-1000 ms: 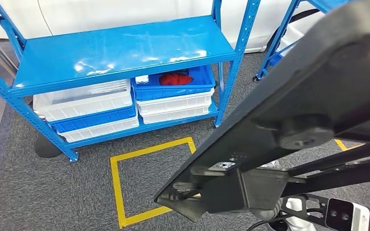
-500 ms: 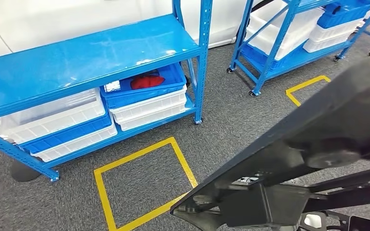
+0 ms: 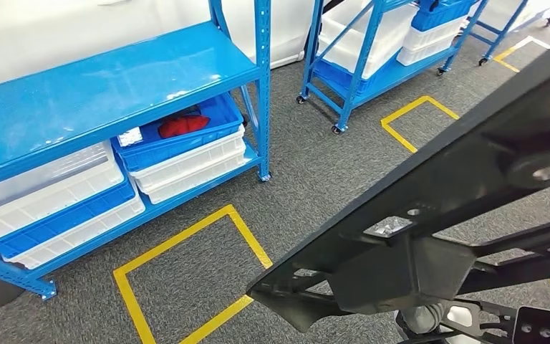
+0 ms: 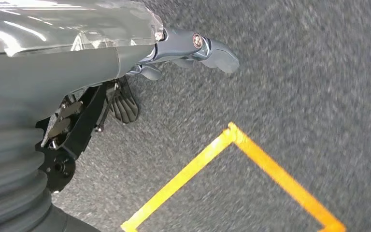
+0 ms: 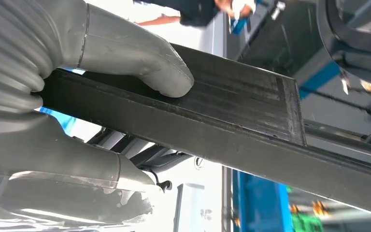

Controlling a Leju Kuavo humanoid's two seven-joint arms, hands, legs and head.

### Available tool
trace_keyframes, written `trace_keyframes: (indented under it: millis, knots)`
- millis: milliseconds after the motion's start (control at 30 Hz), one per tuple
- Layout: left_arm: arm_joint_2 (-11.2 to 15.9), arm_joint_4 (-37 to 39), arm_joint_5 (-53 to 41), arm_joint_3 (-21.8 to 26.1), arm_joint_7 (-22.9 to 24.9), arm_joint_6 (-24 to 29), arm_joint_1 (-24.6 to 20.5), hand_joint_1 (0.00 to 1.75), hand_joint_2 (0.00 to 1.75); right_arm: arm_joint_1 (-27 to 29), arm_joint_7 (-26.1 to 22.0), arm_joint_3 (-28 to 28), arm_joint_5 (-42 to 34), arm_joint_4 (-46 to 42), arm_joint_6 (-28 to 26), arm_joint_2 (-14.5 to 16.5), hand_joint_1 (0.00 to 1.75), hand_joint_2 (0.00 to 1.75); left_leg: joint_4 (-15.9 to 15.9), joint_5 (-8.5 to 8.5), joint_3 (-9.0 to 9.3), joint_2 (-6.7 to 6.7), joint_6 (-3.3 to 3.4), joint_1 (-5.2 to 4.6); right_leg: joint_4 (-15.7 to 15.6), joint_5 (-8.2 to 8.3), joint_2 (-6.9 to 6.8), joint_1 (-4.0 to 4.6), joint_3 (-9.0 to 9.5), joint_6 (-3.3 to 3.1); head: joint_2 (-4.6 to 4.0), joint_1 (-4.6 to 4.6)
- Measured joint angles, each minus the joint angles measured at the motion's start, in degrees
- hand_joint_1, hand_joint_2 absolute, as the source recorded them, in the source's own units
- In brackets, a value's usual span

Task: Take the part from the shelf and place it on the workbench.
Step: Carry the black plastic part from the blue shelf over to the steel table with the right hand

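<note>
A large black frame-like part [image 3: 473,165] crosses the lower right of the head view, close under the camera and above the grey carpet. In the right wrist view my right hand [image 5: 24,121] grips this black part [image 5: 232,116], its thick grey thumb [image 5: 145,67] pressed on the flat face and the other fingers under the edge. My left hand [image 4: 193,46] hangs over the carpet with its fingers apart and nothing in it.
A blue shelf rack [image 3: 114,79] stands at the left, with white and blue bins below and a red thing [image 3: 182,125] in one. A wheeled blue rack [image 3: 362,72] stands behind. Yellow taped squares [image 3: 186,279] mark the carpet. A person [image 5: 198,7] is in the right wrist view.
The whole picture has shifted: the camera has turned right, so the shelf rack slid left and the second rack came into view. The black part stays held in front.
</note>
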Motion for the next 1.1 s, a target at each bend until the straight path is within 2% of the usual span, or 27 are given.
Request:
trace_keyframes:
  millis: [67,100,133,167,233,267,333,367,400,433,467,500,533,600,633,667,700,733,767,833,867,900,933,967,1000,1033,1100]
  knots:
    - [0.08,0.00,0.00,0.01,0.02,-0.33,-0.05,0.00,1.75,-0.95,0.00,-0.07,-0.88,0.22,-0.58,-0.54,1.75,1.75,0.14,-0.15,0.11,1.20,-0.26,-0.04,-7.75,3.20,-1.65,0.07,4.47,-0.26,0.00,0.00]
    - [0.17,0.00,0.00,0.01,0.01,-0.37,-0.07,0.00,1.75,-1.38,0.00,-0.11,-1.11,0.28,-0.81,-0.81,1.75,1.75,0.25,-0.27,0.17,1.69,-0.52,-0.16,-11.28,4.25,-2.57,0.26,6.36,-0.57,0.00,0.00]
    - [0.28,0.00,0.00,0.01,0.01,-0.40,-0.08,0.00,1.75,-1.75,0.00,-0.15,-1.23,0.30,-1.01,-1.04,1.75,1.75,0.31,-0.32,0.23,2.10,-0.84,-0.26,-13.44,4.67,-3.18,0.48,7.47,-0.93,0.00,0.00]
    - [0.44,0.00,0.00,0.01,0.04,-0.50,-0.11,0.00,1.75,-2.03,-0.01,-0.20,-1.23,0.31,-1.17,-1.19,1.75,1.75,0.30,-0.34,0.28,2.50,-1.19,-0.36,-14.17,4.59,-3.36,0.72,7.68,-1.30,0.00,0.00]
    - [0.72,0.00,0.00,0.01,0.09,-0.60,-0.36,0.00,1.75,-2.42,-0.01,-0.25,-1.06,0.31,-1.56,-1.42,1.75,1.75,0.10,-0.31,0.43,3.38,-1.91,-0.45,-14.31,4.94,-2.20,0.81,7.46,-2.02,0.00,-0.01]
    - [0.91,0.00,0.05,0.02,0.08,-0.52,-0.56,0.00,1.75,-2.60,-0.01,-0.27,-1.00,0.31,-1.70,-1.51,1.75,1.75,0.27,-0.62,0.44,3.13,-2.23,-0.38,-14.60,5.18,-1.70,0.69,7.48,-2.39,0.00,-0.02]
    - [1.28,0.00,0.08,0.07,-0.07,-0.15,-0.74,0.00,1.75,-3.28,-0.02,-0.27,-1.06,0.37,-1.79,-1.60,1.75,1.75,3.39,-2.94,-0.83,0.99,-2.72,-0.20,-15.16,5.69,-0.65,0.37,7.51,-3.13,0.00,-0.02]
    - [1.50,0.00,0.04,0.10,-0.15,0.00,-0.72,0.00,1.75,-3.58,-0.02,-0.25,-1.13,0.43,-1.78,-1.60,1.75,1.75,6.78,-4.89,-2.30,-0.60,-2.88,-0.08,-15.23,5.84,-0.13,0.36,7.39,-3.36,0.00,-0.02]
    - [1.66,0.00,-0.05,0.13,-0.19,0.07,-0.66,0.00,1.75,-3.79,-0.01,-0.24,-1.19,0.52,-1.77,-1.60,1.75,1.75,10.88,-6.85,-4.18,-1.62,-2.99,-0.07,-15.21,5.94,0.48,0.40,7.23,-3.53,0.00,-0.02]
    - [1.80,0.00,-0.12,0.15,-0.20,0.10,-0.62,0.00,1.75,-3.86,0.00,-0.22,-1.21,0.63,-1.73,-1.60,1.75,1.75,14.52,-8.18,-5.90,-2.17,-3.07,-0.08,-15.17,6.00,1.14,0.47,7.11,-3.62,0.00,-0.02]
    - [1.88,0.00,-0.16,0.16,-0.22,0.05,-0.58,0.00,1.75,-3.86,0.01,-0.21,-1.26,0.76,-1.50,-1.60,1.75,1.75,16.45,-8.39,-6.83,-2.40,-3.08,-0.09,-15.09,6.03,1.81,0.54,7.05,-3.66,0.00,-0.02]
    - [1.92,0.00,-0.11,0.17,-0.34,-0.08,-0.54,0.00,1.75,-3.91,0.01,-0.21,-1.35,0.91,-1.02,-1.59,1.75,1.75,16.19,-7.45,-6.73,-2.49,-3.02,-0.10,-14.97,6.05,2.53,0.61,7.03,-3.67,0.00,-0.02]
    - [1.94,0.00,-0.07,0.18,-0.58,-0.29,-0.52,0.00,1.75,-4.07,0.01,-0.22,-1.43,1.06,-0.31,-1.56,1.75,1.75,13.57,-5.52,-5.53,-2.67,-2.86,-0.09,-14.82,6.04,3.26,0.65,7.03,-3.65,0.00,-0.02]
    - [2.07,0.00,0.01,0.21,-1.25,-0.81,-0.50,0.00,1.75,-4.59,0.00,-0.28,-1.42,1.44,1.39,-1.28,1.75,1.75,5.39,-1.63,-1.82,-4.51,-2.34,-0.07,-14.48,5.98,4.61,0.75,6.92,-3.46,0.00,-0.02]
    - [2.16,0.00,-0.07,0.22,-1.59,-1.06,-0.51,0.00,1.75,-4.85,0.01,-0.33,-1.31,1.64,2.10,-1.03,1.75,1.75,2.33,-0.64,-0.45,-5.53,-2.13,-0.08,-14.32,6.03,5.27,0.74,6.73,-3.22,0.00,-0.02]
    - [2.31,0.00,-0.24,0.23,-1.93,-1.31,-0.52,0.00,1.75,-4.98,0.01,-0.41,-1.18,1.83,2.78,-0.72,1.75,1.75,0.66,-0.35,0.27,-6.29,-1.95,-0.15,-14.23,6.12,5.82,0.66,6.49,-2.93,0.00,-0.02]
    - [2.49,0.00,-0.40,0.23,-2.24,-1.58,-0.58,0.00,1.75,-4.96,0.01,-0.56,-1.08,1.96,3.48,-0.36,1.75,1.75,0.25,-0.52,0.44,-6.45,-1.81,-0.25,-14.23,6.29,6.36,0.55,6.26,-2.56,0.00,-0.02]
    - [2.64,0.00,-0.57,0.24,-2.58,-1.85,-0.65,0.00,1.75,-4.82,0.01,-0.79,-1.01,2.04,4.14,0.00,1.75,1.75,0.05,-0.35,0.52,-5.95,-1.60,-0.28,-14.33,6.49,6.93,0.46,6.10,-2.17,0.00,-0.02]
    - [2.80,0.00,-0.63,0.27,-2.86,-2.04,-0.76,0.00,1.75,-4.62,0.01,-1.10,-0.92,2.06,4.78,0.32,1.75,1.75,-0.28,-0.10,0.62,-5.34,-1.28,-0.20,-14.27,6.49,6.64,0.44,6.00,-1.87,0.00,-0.02]
    - [3.02,0.00,-0.54,0.33,-3.17,-2.23,-0.87,0.00,1.75,-4.46,-0.01,-1.65,-0.63,2.04,5.47,0.83,1.75,1.75,-0.98,0.37,0.83,-3.97,-0.58,0.07,-12.12,4.93,4.09,0.65,4.94,-1.35,0.00,-0.01]
    - [3.09,0.00,-0.50,0.36,-3.26,-2.26,-0.83,0.00,1.75,-4.45,-0.01,-1.81,-0.38,2.04,5.56,1.04,1.75,1.75,-1.15,0.49,0.86,-3.21,-0.36,0.11,-9.38,3.25,2.31,0.64,3.65,-1.19,0.00,-0.01]
    - [3.15,0.00,-0.50,0.37,-3.37,-2.27,-0.76,0.00,1.75,-4.48,-0.01,-1.89,-0.02,2.04,5.48,1.30,1.75,1.75,-1.17,0.48,0.81,-2.50,-0.25,0.06,-5.65,1.28,1.15,0.59,1.81,-1.00,0.00,0.00]
    - [3.23,0.00,-0.50,0.38,-3.52,-2.29,-0.72,0.00,1.75,-4.50,-0.01,-1.93,0.39,2.04,5.29,1.56,1.75,1.75,-1.13,0.45,0.73,-1.73,-0.22,0.02,-1.89,-0.32,0.65,0.45,-0.01,-0.83,0.00,0.00]
    - [3.31,0.00,-0.50,0.37,-3.75,-2.39,-0.75,0.00,1.75,-4.56,0.00,-1.96,0.83,2.04,4.91,1.79,1.75,1.75,-1.08,0.42,0.67,-0.97,-0.24,0.01,0.76,-1.07,0.38,0.29,-1.28,-0.66,0.00,0.00]
    - [3.42,0.00,-0.50,0.37,-4.05,-2.57,-0.84,0.00,1.75,-4.74,0.00,-1.96,1.17,2.05,4.37,1.99,1.75,1.75,-1.02,0.36,0.63,-0.24,-0.32,0.02,1.44,-0.75,0.19,0.11,-1.54,-0.52,0.00,0.00]
    - [3.56,0.00,-0.50,0.36,-4.36,-2.81,-0.98,0.00,1.75,-5.05,0.00,-1.92,1.37,2.06,3.63,2.10,1.75,1.75,-0.95,0.28,0.65,0.41,-0.45,0.03,-0.24,0.58,-0.11,-0.05,-0.54,-0.44,0.00,0.00]
    - [3.98,0.00,-0.50,0.36,-4.92,-3.30,-1.27,0.00,1.75,-6.15,0.00,-1.34,1.49,2.10,1.45,2.26,1.75,1.75,-0.73,-0.02,0.82,1.60,-0.92,0.00,-7.96,3.85,-1.88,-0.12,3.77,-0.61,0.00,0.00]
